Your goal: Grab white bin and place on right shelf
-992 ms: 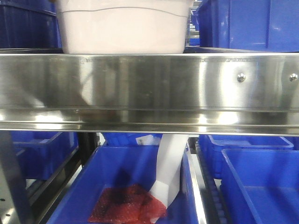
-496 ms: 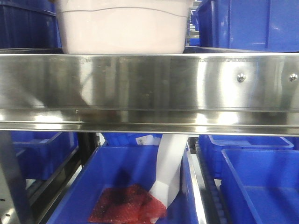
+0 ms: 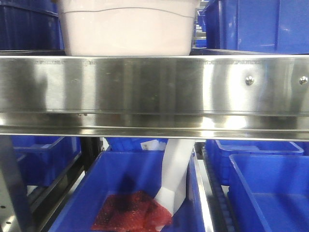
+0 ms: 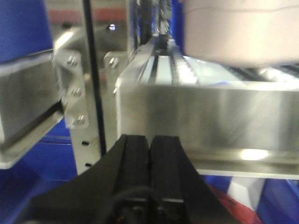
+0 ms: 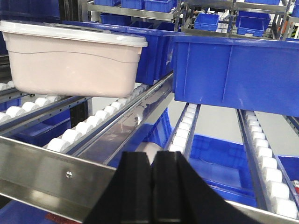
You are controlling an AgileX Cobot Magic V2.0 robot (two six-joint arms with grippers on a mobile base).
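The white bin (image 3: 128, 29) is off-white and slightly pinkish. It rests on the steel shelf behind the broad shiny front rail (image 3: 154, 84). In the right wrist view the bin (image 5: 70, 58) sits on white rollers at the left, under a glossy white lid. In the left wrist view its blurred underside (image 4: 243, 32) is at the top right. My left gripper (image 4: 150, 137) is shut and empty, in front of and below the rail (image 4: 210, 119). My right gripper (image 5: 153, 156) is shut and empty, just over the rail (image 5: 51, 175), apart from the bin.
A blue bin (image 5: 236, 70) sits on the rollers to the right of the white bin. Below the rail stand more blue bins (image 3: 270, 188); one holds a red bag (image 3: 130, 212) and a white piece (image 3: 176, 174). A shelf post with bolts (image 4: 79, 93) stands at the left.
A dark slanted reflection at the left of the front rail has appeared. The white bin and the blue bins have not moved.
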